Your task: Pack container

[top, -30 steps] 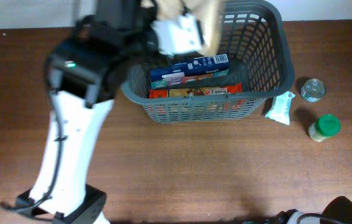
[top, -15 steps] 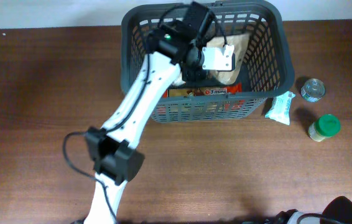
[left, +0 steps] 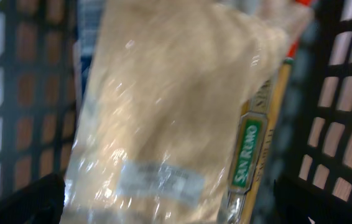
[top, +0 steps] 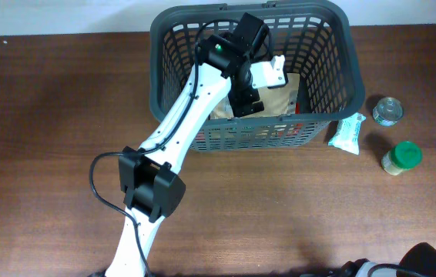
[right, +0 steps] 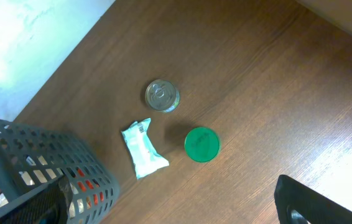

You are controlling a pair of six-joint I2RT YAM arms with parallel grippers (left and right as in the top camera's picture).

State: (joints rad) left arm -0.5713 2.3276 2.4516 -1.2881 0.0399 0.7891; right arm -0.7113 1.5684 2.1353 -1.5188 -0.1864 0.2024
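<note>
The basket [top: 347, 69] stands far back on the tabletop [top: 280, 219], and my left arm [top: 183, 127] reaches into it from the near left. Inside it, a bag [top: 283, 100] lies against a box [left: 249, 152]. Outside, a pouch [top: 347, 132] lies just beside the basket's near right corner. A can [top: 387, 111] stands further right, with a jar [top: 400, 158] in front of it.

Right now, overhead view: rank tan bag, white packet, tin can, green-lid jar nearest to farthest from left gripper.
From the left gripper:
1. tan bag: right under it, in the basket
2. white packet: just outside basket's right end
3. tin can: farther right
4. green-lid jar: farthest, lower right
</note>
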